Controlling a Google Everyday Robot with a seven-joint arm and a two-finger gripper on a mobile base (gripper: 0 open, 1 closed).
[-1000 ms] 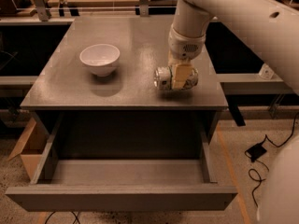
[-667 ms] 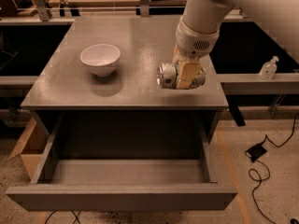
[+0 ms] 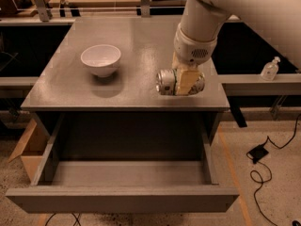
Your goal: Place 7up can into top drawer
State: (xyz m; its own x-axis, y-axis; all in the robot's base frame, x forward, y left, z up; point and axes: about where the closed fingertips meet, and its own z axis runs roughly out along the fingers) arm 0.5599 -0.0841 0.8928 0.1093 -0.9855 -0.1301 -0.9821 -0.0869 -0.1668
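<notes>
The 7up can (image 3: 166,82) lies sideways in my gripper (image 3: 184,82), its silver end facing left. The gripper is shut on the can, with a cream finger (image 3: 185,81) across its body. It holds the can just above the front right part of the grey cabinet top (image 3: 141,46), near the front edge. The top drawer (image 3: 123,200) is pulled fully open below, and its inside shows nothing in it. The can's green label is mostly hidden by the finger.
A white bowl (image 3: 100,60) stands on the left of the cabinet top. A cardboard box (image 3: 27,147) sits on the floor at the left of the drawer. A clear bottle (image 3: 270,69) stands on the right shelf. A black cable and plug (image 3: 257,152) lie on the floor at right.
The gripper has lifted slightly and shifted toward the front edge with the can held in it. The arm has swung to the right above it.
</notes>
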